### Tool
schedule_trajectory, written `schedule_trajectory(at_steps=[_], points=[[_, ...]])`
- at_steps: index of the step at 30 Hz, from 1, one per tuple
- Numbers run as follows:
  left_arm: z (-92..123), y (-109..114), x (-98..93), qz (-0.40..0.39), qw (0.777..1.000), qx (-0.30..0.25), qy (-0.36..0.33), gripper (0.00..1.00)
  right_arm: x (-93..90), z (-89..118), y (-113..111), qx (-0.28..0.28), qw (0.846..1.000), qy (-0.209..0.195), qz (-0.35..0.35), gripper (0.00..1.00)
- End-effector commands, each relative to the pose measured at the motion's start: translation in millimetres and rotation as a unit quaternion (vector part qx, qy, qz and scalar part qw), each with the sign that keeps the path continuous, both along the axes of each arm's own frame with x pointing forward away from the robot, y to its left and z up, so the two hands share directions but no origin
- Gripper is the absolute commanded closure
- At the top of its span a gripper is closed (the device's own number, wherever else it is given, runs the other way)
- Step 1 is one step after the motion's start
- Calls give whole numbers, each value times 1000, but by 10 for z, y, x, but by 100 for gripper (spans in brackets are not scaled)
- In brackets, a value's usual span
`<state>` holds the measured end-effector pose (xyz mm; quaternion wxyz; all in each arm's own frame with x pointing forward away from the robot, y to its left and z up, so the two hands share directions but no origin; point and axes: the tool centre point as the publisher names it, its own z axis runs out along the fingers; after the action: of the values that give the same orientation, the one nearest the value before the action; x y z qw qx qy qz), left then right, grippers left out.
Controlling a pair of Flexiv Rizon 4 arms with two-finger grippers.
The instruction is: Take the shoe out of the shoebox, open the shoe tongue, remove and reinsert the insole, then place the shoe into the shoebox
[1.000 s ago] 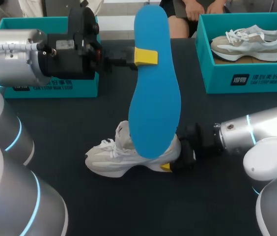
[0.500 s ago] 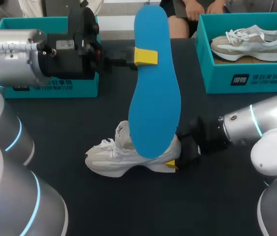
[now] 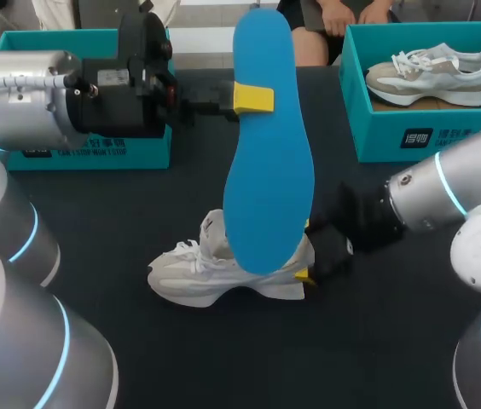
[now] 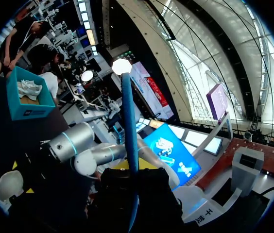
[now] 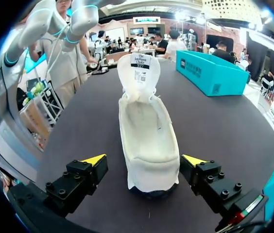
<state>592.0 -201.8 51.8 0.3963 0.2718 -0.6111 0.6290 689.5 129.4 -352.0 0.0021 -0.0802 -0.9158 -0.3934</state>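
My left gripper (image 3: 253,98) pinched the blue insole (image 3: 268,162) upright above the shoe (image 3: 191,274), which sat on the table (image 3: 138,213). My right gripper (image 5: 145,161) stood spread either side of its heel. I judged it best to clamp the heel first, then lower the insole in slowly.

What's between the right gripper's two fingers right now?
The heel of the white shoe lies there, with the right gripper open around it, as the right wrist view shows.

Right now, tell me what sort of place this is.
Likely a robot test or demo bench for shoe handling: a dark table, a teal shoebox, a white shoe and a blue insole held aloft.
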Motion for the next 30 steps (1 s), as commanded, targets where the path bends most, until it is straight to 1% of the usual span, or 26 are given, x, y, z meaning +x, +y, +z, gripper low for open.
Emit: schedule_trajectory(at_steps=[1, 4, 16, 17, 21, 24, 27, 30], points=[[-10, 1, -12, 1, 1000, 0, 0, 100, -59, 148, 70, -134, 991, -6, -17, 0], [-10, 1, -12, 1, 1000, 0, 0, 100, -75, 223, 116, -184, 982, 1, -40, 0], [-10, 1, -12, 1, 1000, 0, 0, 100, -75, 223, 116, -184, 982, 1, -40, 0], [-10, 1, -12, 1, 1000, 0, 0, 100, -86, 227, 128, -178, 983, -12, -41, 0], [-10, 1, -12, 1, 1000, 0, 0, 100, -106, 365, 155, -205, 977, -27, -47, 0], [-10, 1, -12, 1, 1000, 0, 0, 100, -88, 472, 171, -225, 973, -36, -31, 0], [-10, 1, -12, 1, 1000, 0, 0, 100, -36, 528, 205, -242, 970, -33, -2, 0], [-10, 1, -12, 1, 1000, 0, 0, 100, 11, 532, 222, -238, 971, -31, 8, 0]])
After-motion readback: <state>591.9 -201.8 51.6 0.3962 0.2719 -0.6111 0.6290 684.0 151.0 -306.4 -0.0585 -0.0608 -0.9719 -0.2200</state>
